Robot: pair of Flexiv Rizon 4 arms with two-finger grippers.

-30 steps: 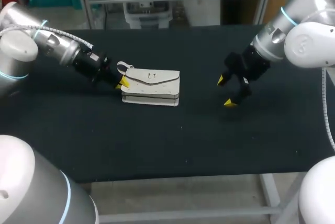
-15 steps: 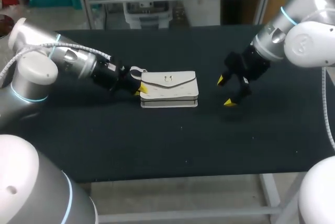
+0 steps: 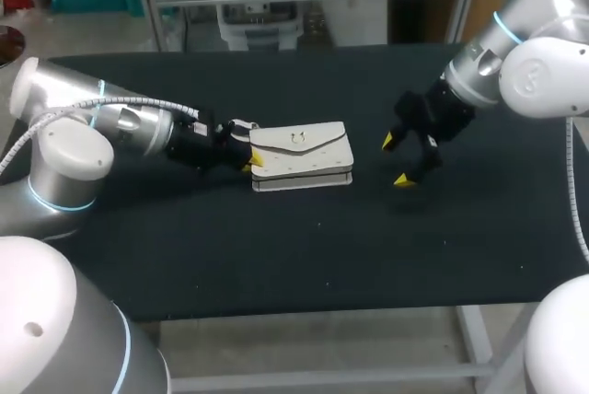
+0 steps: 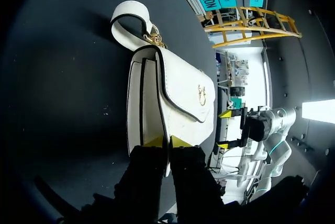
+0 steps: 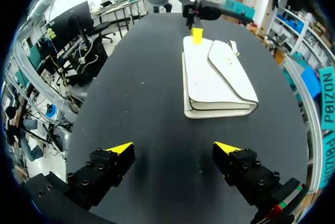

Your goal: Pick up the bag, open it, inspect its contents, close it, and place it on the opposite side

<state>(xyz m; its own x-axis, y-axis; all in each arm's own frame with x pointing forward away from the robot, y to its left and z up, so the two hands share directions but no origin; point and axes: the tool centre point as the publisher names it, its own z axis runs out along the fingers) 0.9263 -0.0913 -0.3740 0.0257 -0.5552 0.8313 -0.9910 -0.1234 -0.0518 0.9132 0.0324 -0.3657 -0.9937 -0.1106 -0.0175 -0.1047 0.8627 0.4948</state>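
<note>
The left gripper [image 3: 253, 160] [image 4: 167, 141] has its fingers drawn close together, pinching the left end of the white bag [image 3: 304, 150] [image 4: 178, 98] [image 5: 220, 77]. The bag lies flat with its flap shut near the middle of the table [image 3: 276, 256], its strap loop [image 4: 128, 20] curled at that same end. The right gripper [image 3: 395, 161] [image 5: 172, 147] has its fingers spread wide around nothing, apart from the bag and toward the table's right edge.
</note>
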